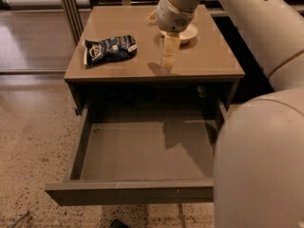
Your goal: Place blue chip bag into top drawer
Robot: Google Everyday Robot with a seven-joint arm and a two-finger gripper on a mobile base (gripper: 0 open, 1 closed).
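The blue chip bag [109, 49] lies flat on the tan cabinet top [209, 63], toward its left side. The top drawer [142, 151] is pulled wide open below the top, and its inside shows nothing in it. My gripper [168, 61] hangs from the arm over the middle of the cabinet top, pointing down, to the right of the bag and apart from it. It holds nothing that I can see.
A white bowl [183, 34] sits at the back right of the cabinet top, partly behind my wrist. My arm's large white link [259, 165] fills the right side and covers the drawer's right front corner. Speckled floor surrounds the cabinet.
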